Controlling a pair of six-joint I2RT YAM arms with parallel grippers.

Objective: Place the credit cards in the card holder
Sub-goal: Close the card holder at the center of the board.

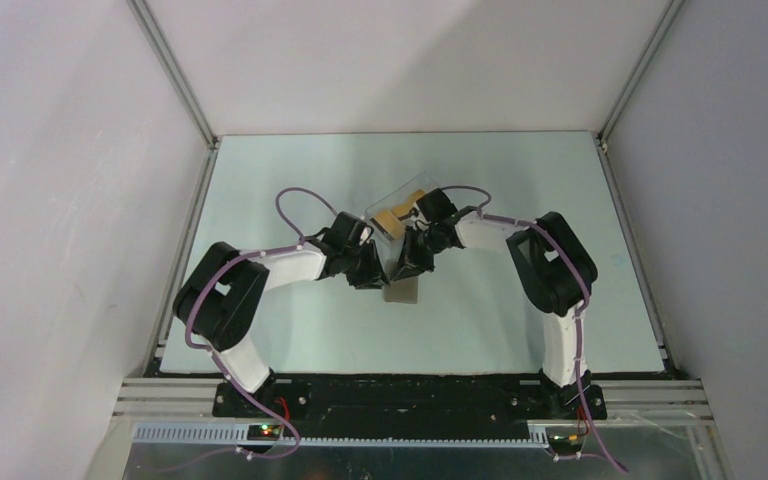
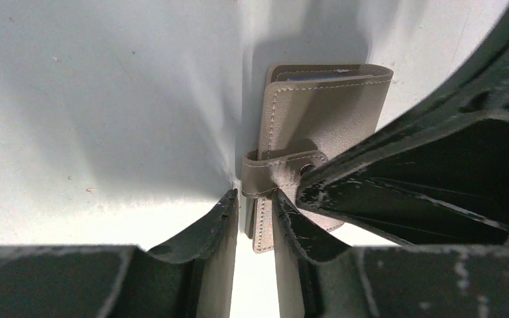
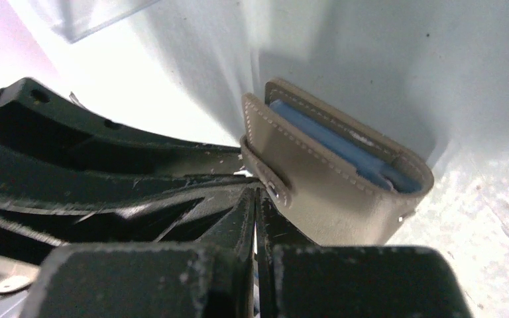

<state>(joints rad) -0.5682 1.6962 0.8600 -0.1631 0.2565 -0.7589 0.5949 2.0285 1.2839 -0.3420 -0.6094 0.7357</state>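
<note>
- Grey-taupe stitched folding card holder (image 2: 318, 112): folded shut, snap strap fastened, blue inside; one edge clamped between left fingers (image 2: 220, 225), strap at right fingers (image 3: 238, 215).
- Orange-gold thin plastic credit cards (image 1: 393, 217): in the clear box, behind both grippers.

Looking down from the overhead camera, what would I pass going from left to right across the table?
Left arm → left tool → grey wallet → right arm. The right tool and clear box overlap the wallet, so they're left out.
</note>
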